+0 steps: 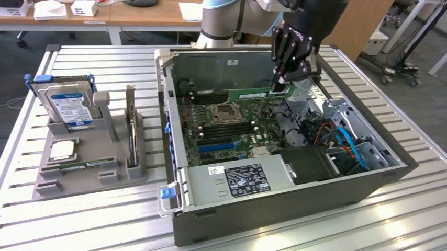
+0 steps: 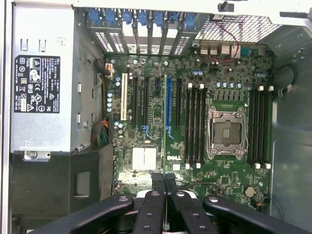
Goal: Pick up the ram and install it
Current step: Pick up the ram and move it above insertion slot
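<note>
Clerk: Inside the open computer case (image 1: 279, 209), what counts?

Checker: One gripper (image 1: 281, 88), fingers closed tight on one ram (image 1: 248, 95). The green stick juts level from the fingertips toward the exterior view's left, held over the motherboard (image 1: 237, 136) on the far side of the processor socket (image 1: 225, 112). One socket. Memory slots (image 2: 195, 124): four black ones in the bank on one side of the socket and seemingly four on the other, though that second bank is harder to count. One power supply (image 1: 237, 180), one label, against the near wall.

Clerk: On the bench (image 1: 91, 63) outside?

Checker: One grey holder (image 1: 91, 180) at the exterior view's left, well apart from the ram. It carries one hard drive (image 1: 68, 107) upright, one expansion card (image 1: 131, 133) on edge, and one second green stick (image 1: 82, 166) lying flat.

Clerk: Edges, clearance?

Checker: Case walls ring the board on four sides, and the upward side is open. The ram hangs near the tall far panel, with free air above the slots. Bare slats surround the case.
</note>
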`<state>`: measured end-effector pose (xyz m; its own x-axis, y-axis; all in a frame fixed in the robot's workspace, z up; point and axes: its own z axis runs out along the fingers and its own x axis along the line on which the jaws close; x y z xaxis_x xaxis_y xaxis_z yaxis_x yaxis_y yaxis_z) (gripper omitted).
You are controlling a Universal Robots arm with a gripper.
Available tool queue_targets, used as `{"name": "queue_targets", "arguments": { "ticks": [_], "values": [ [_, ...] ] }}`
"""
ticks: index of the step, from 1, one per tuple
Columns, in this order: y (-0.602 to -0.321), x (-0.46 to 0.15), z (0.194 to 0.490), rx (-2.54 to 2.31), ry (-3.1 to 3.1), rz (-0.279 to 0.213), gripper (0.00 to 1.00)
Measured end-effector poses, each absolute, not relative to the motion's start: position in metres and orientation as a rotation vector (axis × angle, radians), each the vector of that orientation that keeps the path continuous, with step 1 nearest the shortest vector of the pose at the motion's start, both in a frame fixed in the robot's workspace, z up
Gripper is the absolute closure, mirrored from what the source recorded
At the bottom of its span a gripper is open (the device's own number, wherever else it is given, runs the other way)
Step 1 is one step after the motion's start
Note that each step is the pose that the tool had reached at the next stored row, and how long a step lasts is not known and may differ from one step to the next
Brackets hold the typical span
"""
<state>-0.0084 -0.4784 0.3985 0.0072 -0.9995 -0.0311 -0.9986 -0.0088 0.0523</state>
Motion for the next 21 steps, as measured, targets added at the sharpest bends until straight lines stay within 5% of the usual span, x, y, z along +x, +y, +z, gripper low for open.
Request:
{"name": "queue_targets", "arguments": {
  "ticks": [21],
  "values": [
    [-0.452,-0.013,0.398,2.219,-2.201,-0.092,0.89]
  ]
}}
